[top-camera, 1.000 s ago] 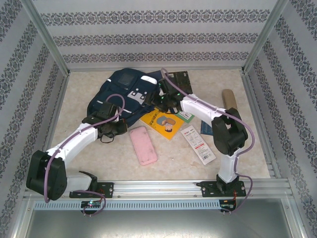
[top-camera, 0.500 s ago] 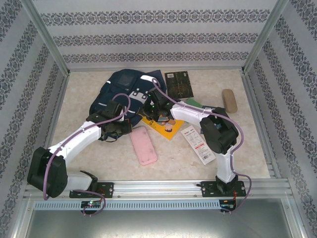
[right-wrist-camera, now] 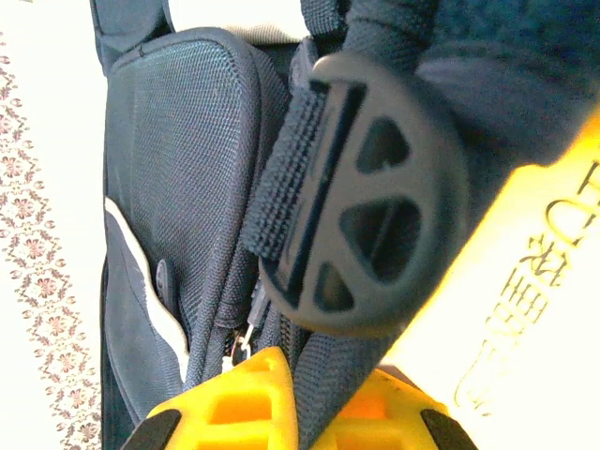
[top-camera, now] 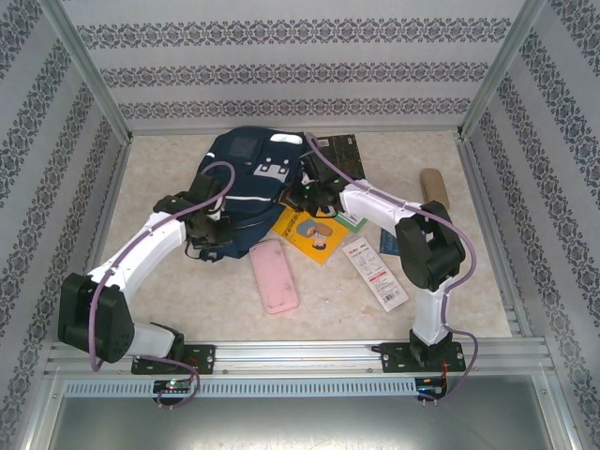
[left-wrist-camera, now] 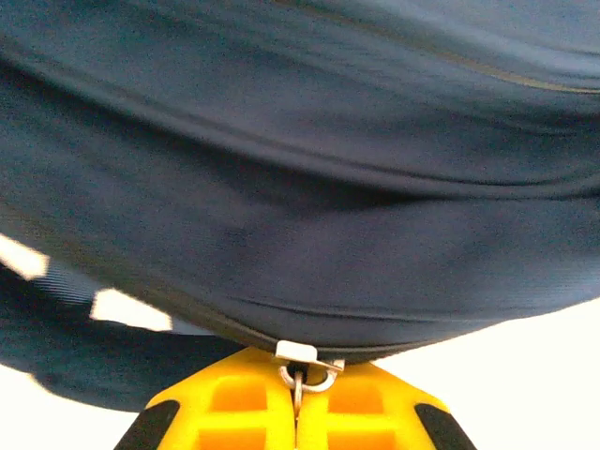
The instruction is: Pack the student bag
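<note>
**Both end effectors clamped on the student bag**

Student bag [top-camera: 246,183] lies on the table [top-camera: 187,300], far centre-left, navy with grey patches. Left end effector [top-camera: 212,234] sits at its near-left edge, yellow fingers [left-wrist-camera: 239,408] pressed together and pinching the metal zipper pull [left-wrist-camera: 302,361]. Right end effector [top-camera: 302,194] is at the bag's right side, fingers [right-wrist-camera: 234,403] closed on dark strap webbing just below a round black buckle [right-wrist-camera: 366,197]. Near the bag are a pink case [top-camera: 274,275], yellow book [top-camera: 309,234] and white packet [top-camera: 377,272]; a tan case [top-camera: 433,187] lies far right.
</note>
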Tool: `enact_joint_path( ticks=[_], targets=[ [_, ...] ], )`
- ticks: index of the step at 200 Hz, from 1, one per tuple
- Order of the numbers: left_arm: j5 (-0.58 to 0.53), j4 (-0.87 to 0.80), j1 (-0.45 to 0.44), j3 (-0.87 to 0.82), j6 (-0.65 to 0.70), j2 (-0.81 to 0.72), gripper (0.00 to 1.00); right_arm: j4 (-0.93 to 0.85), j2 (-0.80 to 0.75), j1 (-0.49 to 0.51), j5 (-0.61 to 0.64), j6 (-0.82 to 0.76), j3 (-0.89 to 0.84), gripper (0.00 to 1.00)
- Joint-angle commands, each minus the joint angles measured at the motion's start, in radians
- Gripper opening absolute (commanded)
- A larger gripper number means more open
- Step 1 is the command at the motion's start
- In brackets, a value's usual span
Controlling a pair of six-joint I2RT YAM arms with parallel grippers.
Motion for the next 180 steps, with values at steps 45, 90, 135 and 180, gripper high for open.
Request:
enact_joint_path(
  ticks=[45, 90, 135, 180],
  targets=[
    [-0.006, -0.156, 0.117, 0.095, 0.12, 0.078, 0.0, -0.124, 0.092, -0.177, 0.04, -0.201, 0.262, 0.0],
    [0.255, -0.046, 0.046, 0.165, 0.1, 0.087, 0.0, -0.19, 0.178, -0.193, 0.051, -0.262, 0.403, 0.08],
    [0.34, 0.041, -0.106, 0.244, 0.018, 0.147, 0.0, -0.243, 0.093, -0.193, 0.101, -0.263, 0.355, 0.49],
    [0.374, 0.098, -0.196, 0.296, -0.013, 0.233, 0.0, -0.222, -0.174, -0.159, 0.188, -0.194, 0.041, 0.56]
  ],
)
